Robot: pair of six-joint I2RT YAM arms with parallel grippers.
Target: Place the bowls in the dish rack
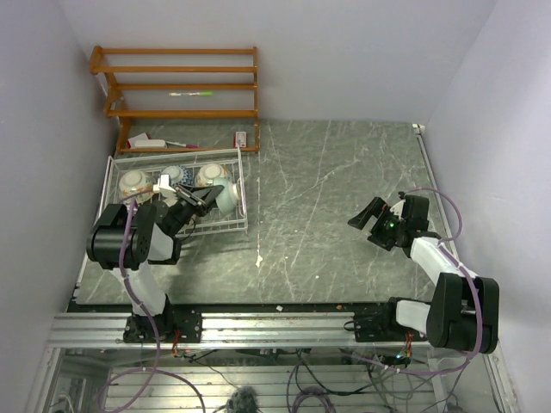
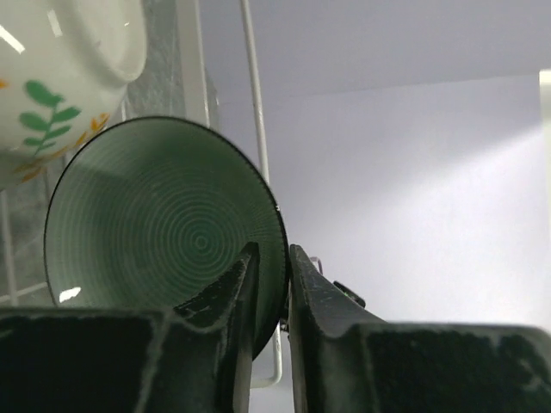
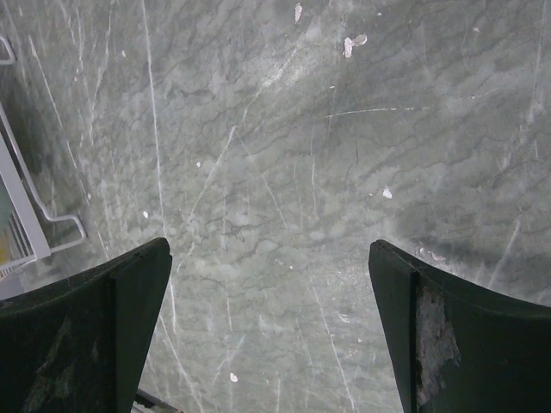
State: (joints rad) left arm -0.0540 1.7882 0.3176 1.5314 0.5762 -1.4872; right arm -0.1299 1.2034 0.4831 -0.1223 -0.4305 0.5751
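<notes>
The left pincer (image 2: pixel 271 249) has its fingers close together on either side of the teal bowl's (image 2: pixel 172 232) rim, one inside and one outside; I cannot tell if they press on it. The bowl stands on edge inside the white rack (image 1: pixel 242 185), against a wire, its lower part cut off by the fingers. A leaf-painted bowl (image 2: pixel 60 77) beside it shows only partly. From above the teal bowl is in plain view. The right pincer (image 3: pixel 269 249) is spread wide over bare table (image 3: pixel 301 129)
</notes>
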